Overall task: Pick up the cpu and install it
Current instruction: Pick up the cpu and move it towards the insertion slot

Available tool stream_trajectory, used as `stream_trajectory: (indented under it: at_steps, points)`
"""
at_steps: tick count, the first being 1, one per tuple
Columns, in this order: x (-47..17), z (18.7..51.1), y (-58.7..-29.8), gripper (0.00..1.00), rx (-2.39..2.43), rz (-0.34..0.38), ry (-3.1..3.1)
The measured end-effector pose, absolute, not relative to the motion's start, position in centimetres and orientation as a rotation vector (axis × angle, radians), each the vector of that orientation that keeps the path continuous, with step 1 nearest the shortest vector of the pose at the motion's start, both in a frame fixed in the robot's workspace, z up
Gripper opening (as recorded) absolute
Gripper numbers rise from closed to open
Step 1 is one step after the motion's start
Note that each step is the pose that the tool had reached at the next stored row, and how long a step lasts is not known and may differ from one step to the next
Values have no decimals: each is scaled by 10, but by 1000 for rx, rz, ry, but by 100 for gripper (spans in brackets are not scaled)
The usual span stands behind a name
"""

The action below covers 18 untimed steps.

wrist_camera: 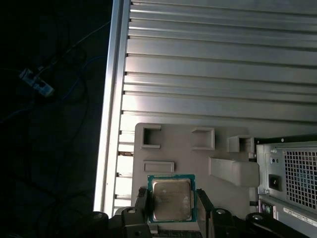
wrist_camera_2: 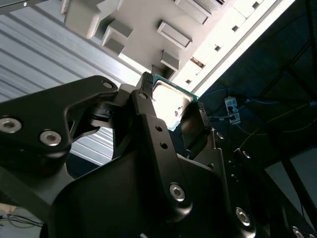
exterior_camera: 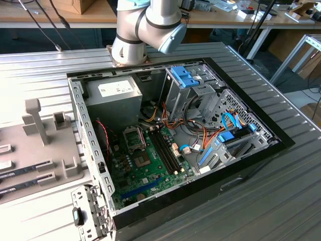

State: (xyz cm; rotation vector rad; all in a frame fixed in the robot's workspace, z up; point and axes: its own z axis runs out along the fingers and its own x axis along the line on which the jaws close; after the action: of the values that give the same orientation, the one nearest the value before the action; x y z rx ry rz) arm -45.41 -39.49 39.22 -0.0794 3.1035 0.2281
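Observation:
In both wrist views the cpu [wrist_camera: 171, 198] [wrist_camera_2: 168, 101], a flat square chip with a silver metal top and a thin green rim, sits between my black fingers. My gripper [wrist_camera: 172, 207] [wrist_camera_2: 172, 110] is shut on it, one finger [wrist_camera: 141, 204] on each of two opposite edges. The chip hangs above the grey holder tray [wrist_camera: 188, 148]. In the exterior view the open computer case [exterior_camera: 251, 120] lies on the table, with the green motherboard [exterior_camera: 150, 170] and its metal-framed cpu socket [exterior_camera: 134, 136] showing.
The grey holder tray [exterior_camera: 35, 145] with upright pegs lies at the exterior view's left of the case. A grey power-supply box [exterior_camera: 113, 95], drive cages [exterior_camera: 195, 90] and cable bundles [exterior_camera: 200, 135] crowd the case. The arm's joints [exterior_camera: 145, 25] rise behind it. The ribbed table [wrist_camera: 223, 74] ends near the tray.

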Motion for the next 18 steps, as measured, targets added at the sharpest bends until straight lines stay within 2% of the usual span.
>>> stream_trajectory:
  at_steps: [18]
  points:
    - [-454,410,-395,47,-79,231,3103]
